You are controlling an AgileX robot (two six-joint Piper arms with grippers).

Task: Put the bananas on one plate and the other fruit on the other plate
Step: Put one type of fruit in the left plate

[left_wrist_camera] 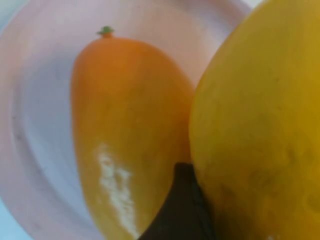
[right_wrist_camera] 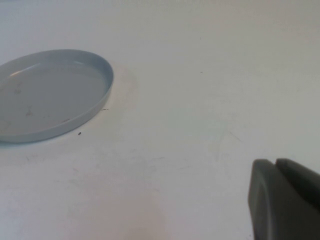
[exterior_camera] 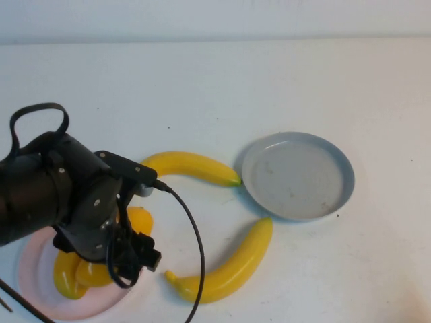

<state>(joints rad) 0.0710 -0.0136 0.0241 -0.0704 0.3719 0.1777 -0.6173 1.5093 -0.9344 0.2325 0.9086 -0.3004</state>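
At the table's left, the left gripper (exterior_camera: pixel 128 259) hangs low over the pink plate (exterior_camera: pixel 30 259); both mangoes (exterior_camera: pixel 84 272) sit there, one apparently pressed against a dark finger, though whether the jaws grip it I cannot tell; that half looks nearly done. Further right, two bananas (exterior_camera: pixel 192 166) lie on the table beside the empty grey-blue plate (exterior_camera: pixel 340 195), still to move; the right gripper (right_wrist_camera: pixel 282 200) hovers above bare table near it, jaws seemingly closed.
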